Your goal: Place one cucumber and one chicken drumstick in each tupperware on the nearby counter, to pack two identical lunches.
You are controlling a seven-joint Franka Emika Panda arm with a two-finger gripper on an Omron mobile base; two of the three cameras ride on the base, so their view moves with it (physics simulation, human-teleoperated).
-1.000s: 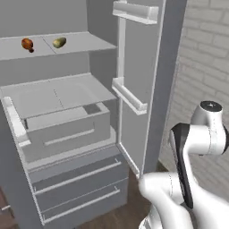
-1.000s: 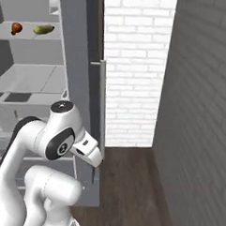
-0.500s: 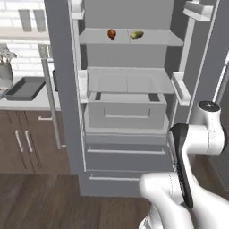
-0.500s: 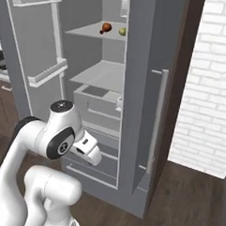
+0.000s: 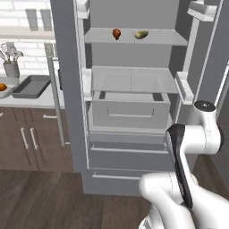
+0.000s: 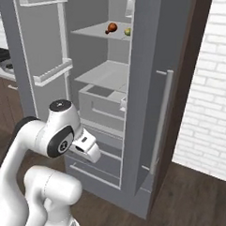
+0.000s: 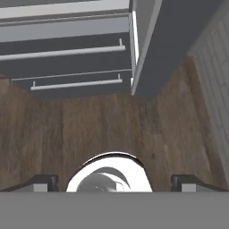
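Observation:
A reddish-brown chicken drumstick (image 5: pixel 116 33) (image 6: pixel 111 27) and a yellow-green cucumber (image 5: pixel 141 34) (image 6: pixel 127 31) lie side by side on the open fridge's upper shelf. At the left, on the counter (image 5: pixel 40 101), stands a dark grey tupperware tray (image 5: pixel 31 86). A pale tupperware basin (image 5: pixel 3 93) at the picture's edge holds something bright orange (image 5: pixel 2 86), seemingly the other drumstick. My gripper (image 7: pixel 115 183) hangs low in front of the fridge and points down at the wooden floor. Its fingertips (image 7: pixel 42 182) stand wide apart, open, with nothing between them.
Both fridge doors (image 5: pixel 62 67) (image 5: pixel 210 53) stand open, with door bins on them. A drawer (image 5: pixel 129 112) juts out below the middle shelf, with lower drawers (image 7: pixel 67 53) near the floor. A utensil jar (image 5: pixel 11 67) stands behind the tray. A brick wall (image 6: pixel 210 92) rises at the right.
The whole picture has shifted as the base turned: the fridge now faces me head-on and the counter has come into view at the left. The gripper stays open.

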